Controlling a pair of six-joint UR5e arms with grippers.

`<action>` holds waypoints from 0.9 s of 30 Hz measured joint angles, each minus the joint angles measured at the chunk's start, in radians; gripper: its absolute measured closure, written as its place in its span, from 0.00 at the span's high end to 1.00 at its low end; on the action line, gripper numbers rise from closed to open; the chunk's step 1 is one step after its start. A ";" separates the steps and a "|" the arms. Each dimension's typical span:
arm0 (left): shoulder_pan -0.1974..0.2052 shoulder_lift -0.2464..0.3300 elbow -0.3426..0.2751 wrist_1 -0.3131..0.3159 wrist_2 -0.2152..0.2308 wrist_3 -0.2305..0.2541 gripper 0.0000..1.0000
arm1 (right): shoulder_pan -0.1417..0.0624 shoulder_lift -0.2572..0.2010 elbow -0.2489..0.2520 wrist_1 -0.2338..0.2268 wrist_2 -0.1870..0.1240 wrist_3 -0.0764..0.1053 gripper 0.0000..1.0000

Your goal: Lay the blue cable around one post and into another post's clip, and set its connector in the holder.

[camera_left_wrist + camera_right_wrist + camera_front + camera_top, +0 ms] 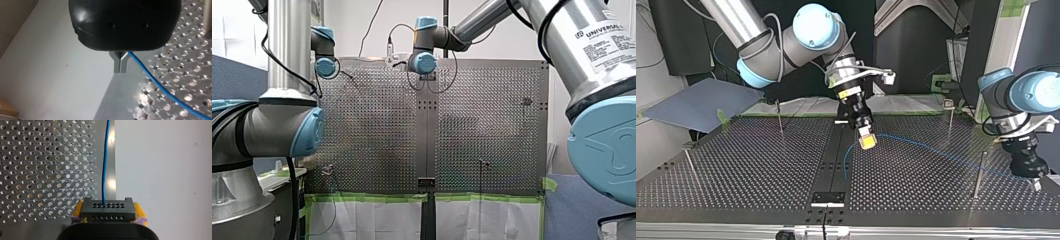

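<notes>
In the right wrist view my right gripper (108,218) is shut, its yellow pads clamping the black connector (108,209). The blue cable (105,165) leaves the connector and runs straight ahead over the plate's edge. In the top view that gripper (866,141) hangs above the table's middle. From it the blue cable (936,150) dips in a small loop, then arcs toward my left gripper (1034,182) at the view's right edge. My left gripper (120,66) has its metal fingers shut on the blue cable (160,86), which trails away beside them.
Thin posts stand on the perforated table (736,165): one at the back left (779,117), a clip-topped one at the back right (950,120), one near my left gripper (980,172), and one at the left edge (690,165). A black holder (827,197) sits on the middle rail at the near edge.
</notes>
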 joint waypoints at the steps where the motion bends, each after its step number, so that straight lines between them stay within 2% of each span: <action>1: 0.003 -0.003 0.000 0.001 0.006 -0.003 0.00 | 0.000 0.006 -0.006 0.001 0.000 0.000 0.00; 11: 0.031 -0.044 0.001 0.021 0.053 -0.019 0.00 | 0.000 0.077 -0.054 0.005 -0.001 0.002 0.00; 16: 0.034 -0.078 0.000 0.025 0.071 -0.013 0.00 | 0.001 0.105 -0.074 0.005 -0.001 0.003 0.00; 27: 0.035 -0.102 0.002 0.040 0.107 -0.009 0.00 | -0.003 0.168 -0.136 0.015 -0.006 0.005 0.00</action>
